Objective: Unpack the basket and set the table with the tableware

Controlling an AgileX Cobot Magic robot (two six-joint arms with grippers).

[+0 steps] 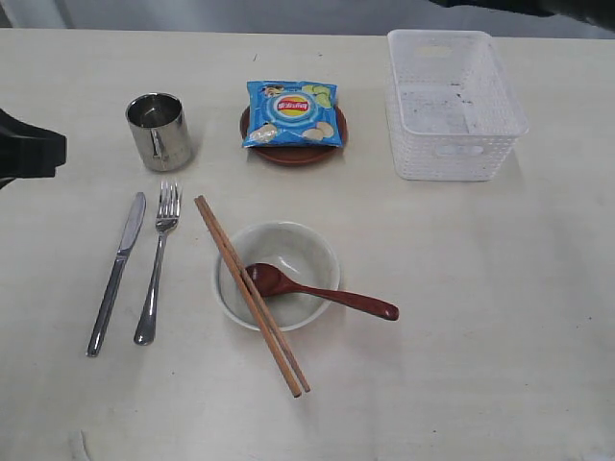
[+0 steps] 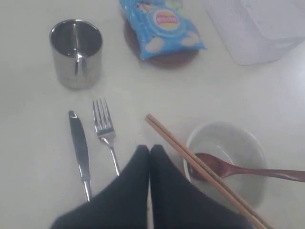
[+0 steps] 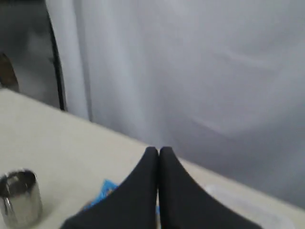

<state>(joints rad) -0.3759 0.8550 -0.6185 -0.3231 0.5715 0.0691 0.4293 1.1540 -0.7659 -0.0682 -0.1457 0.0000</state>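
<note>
The white basket (image 1: 452, 104) stands at the back right of the table (image 1: 500, 317) with nothing in it. A steel cup (image 1: 159, 131) stands at the back left. In front of it lie a knife (image 1: 116, 271) and a fork (image 1: 159, 261) side by side. The off-white bowl (image 1: 279, 276) holds a dark red spoon (image 1: 317, 291), and wooden chopsticks (image 1: 252, 294) rest across its rim. A blue chip bag (image 1: 291, 112) lies on the brown plate (image 1: 296, 151). My left gripper (image 2: 150, 149) is shut and empty, above the table at its left edge. My right gripper (image 3: 158, 150) is shut and empty, raised high.
Part of a dark arm (image 1: 29, 152) shows at the left edge of the exterior view. A pale curtain (image 3: 200, 71) hangs behind the table's far edge.
</note>
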